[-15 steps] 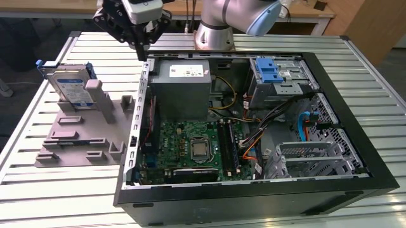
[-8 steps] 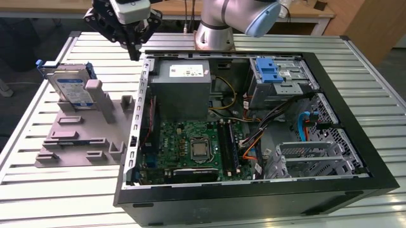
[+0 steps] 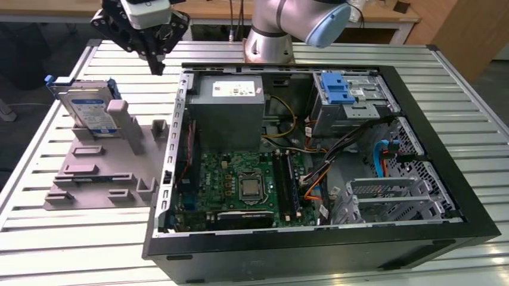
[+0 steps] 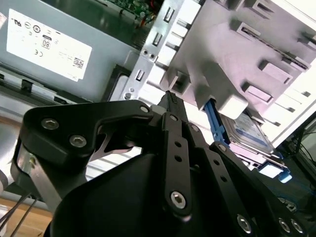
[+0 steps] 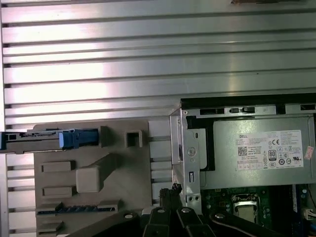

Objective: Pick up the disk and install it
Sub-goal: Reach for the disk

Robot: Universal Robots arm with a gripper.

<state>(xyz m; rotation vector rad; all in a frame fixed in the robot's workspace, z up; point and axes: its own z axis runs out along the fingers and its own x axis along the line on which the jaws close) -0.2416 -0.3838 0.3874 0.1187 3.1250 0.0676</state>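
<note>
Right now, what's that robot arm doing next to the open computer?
The robot's pincer hangs shut and empty above the table, between the grey holder and the open computer case. The disk stands on edge in that holder, at the exterior view's left, not yet picked up. Nothing is touching it.

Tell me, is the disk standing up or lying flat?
Standing up. The disk stands on edge in the grey holder, label facing sideways, beside the open computer case.
</note>
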